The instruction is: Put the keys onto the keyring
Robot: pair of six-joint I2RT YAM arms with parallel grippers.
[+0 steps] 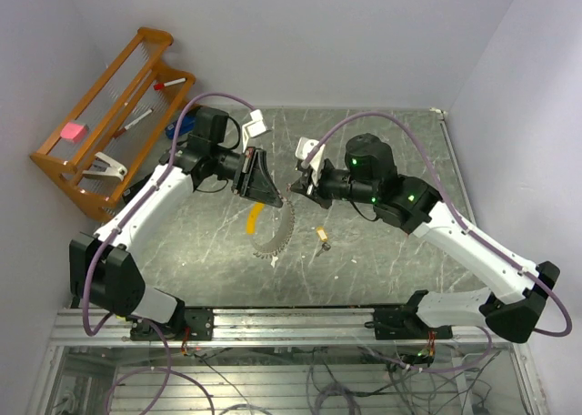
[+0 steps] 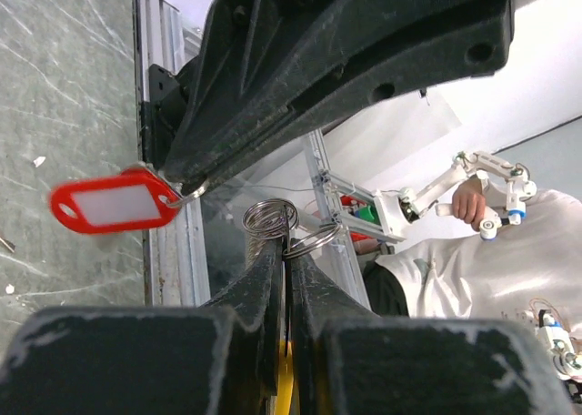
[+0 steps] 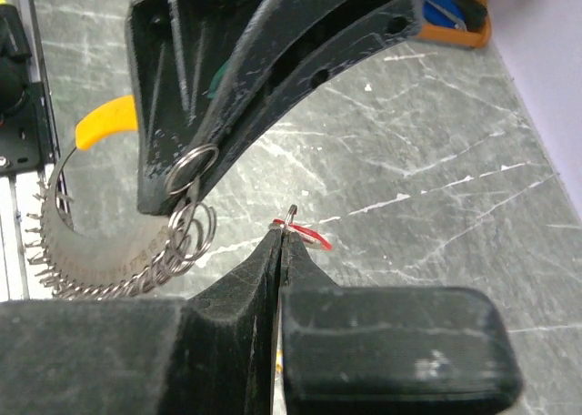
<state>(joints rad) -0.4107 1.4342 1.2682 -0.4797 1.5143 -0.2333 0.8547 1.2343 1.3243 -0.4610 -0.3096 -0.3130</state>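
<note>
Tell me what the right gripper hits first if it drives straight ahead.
Likely the left gripper: its black fingers, shut on the keyring, lie straight ahead of the right gripper, which pinches the red key tag. Depth is unclear.

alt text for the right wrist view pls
The right gripper, fingers shut, pinches a small wire loop with a red piece behind it. Facing it, the left gripper holds the silvery keyring, its yellow tag at left, over a marbled table.

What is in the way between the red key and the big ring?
Nothing I can see. The right hand pinches the red key by its little loop, the left hand holds the keyring, and only open air lies between them.
</note>
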